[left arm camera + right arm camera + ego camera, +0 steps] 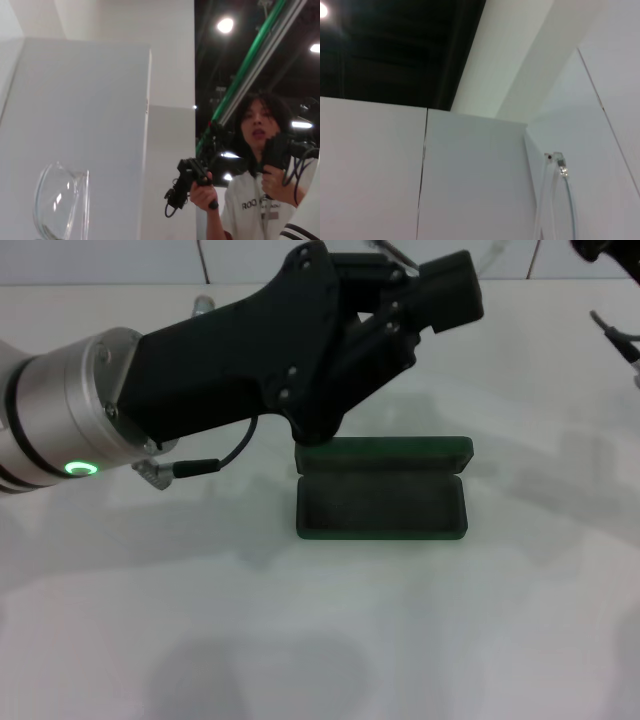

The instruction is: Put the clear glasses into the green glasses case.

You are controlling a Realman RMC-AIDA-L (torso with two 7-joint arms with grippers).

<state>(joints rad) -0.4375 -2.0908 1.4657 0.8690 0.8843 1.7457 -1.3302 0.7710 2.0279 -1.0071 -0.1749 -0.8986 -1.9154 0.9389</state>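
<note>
The green glasses case (381,502) lies open in the middle of the white table, lid (385,453) folded back on the far side and its dark lining bare. My left arm reaches across above and behind it, with the left gripper (402,268) raised near the table's far edge. One lens of the clear glasses (54,204) shows close up in the left wrist view, lifted against the wall, so the gripper is shut on them. A thin clear piece of the glasses (393,252) pokes out at the gripper in the head view. Only a dark part of the right gripper (605,248) shows, at the far right corner.
A grey cable plug (185,468) hangs under the left wrist, well above the table. A thin cable end (612,328) lies at the far right. White wall panels stand behind the table. A person (260,175) holding hand-held devices stands beyond them.
</note>
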